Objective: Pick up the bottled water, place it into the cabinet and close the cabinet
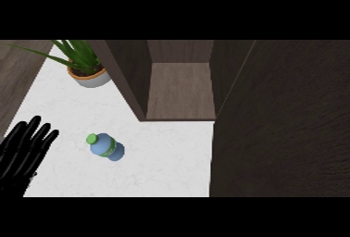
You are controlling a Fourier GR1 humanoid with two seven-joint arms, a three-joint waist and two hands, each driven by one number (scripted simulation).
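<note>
The bottled water (104, 146) is standing on the white counter (164, 166), well apart from the open cabinet (179, 88) behind it and to its right. The left robot hand (26, 143) is resting at the view's left edge, released, fingers straight and pointing up, holding nothing. The right robot hand is not showing. The cabinet door (280, 120) is standing open along the right side.

For a sound pick, the grasping hand should be closing around the blue body below the green cap, keeping the bottle upright. The lift should be clearing the cabinet's front edge before moving inward. The potted plant (85, 65) is standing clear of that path.
</note>
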